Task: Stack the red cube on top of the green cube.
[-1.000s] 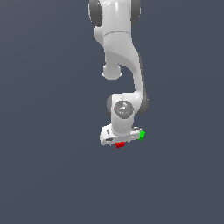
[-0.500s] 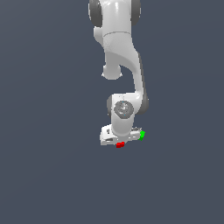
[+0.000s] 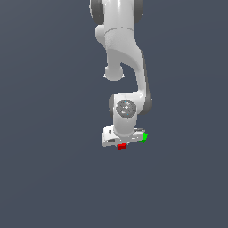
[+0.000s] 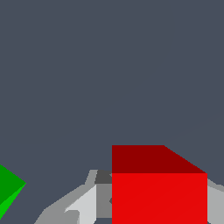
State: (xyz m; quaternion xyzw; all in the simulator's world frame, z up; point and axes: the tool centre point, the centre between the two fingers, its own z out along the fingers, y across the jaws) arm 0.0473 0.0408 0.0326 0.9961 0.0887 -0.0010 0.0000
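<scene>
Here the arm (image 3: 127, 62) hangs bent downward, jaws around the red cube (image 3: 122, 146) (grip unclear).

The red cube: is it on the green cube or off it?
Off. The red cube and green cube sit apart, side by side, in both views.

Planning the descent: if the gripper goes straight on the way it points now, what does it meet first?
Most likely the red cube, which lies right between the fingers in the wrist view. The gripper hangs directly over it; the green cube sits off to the side. Depth is unclear.
</scene>
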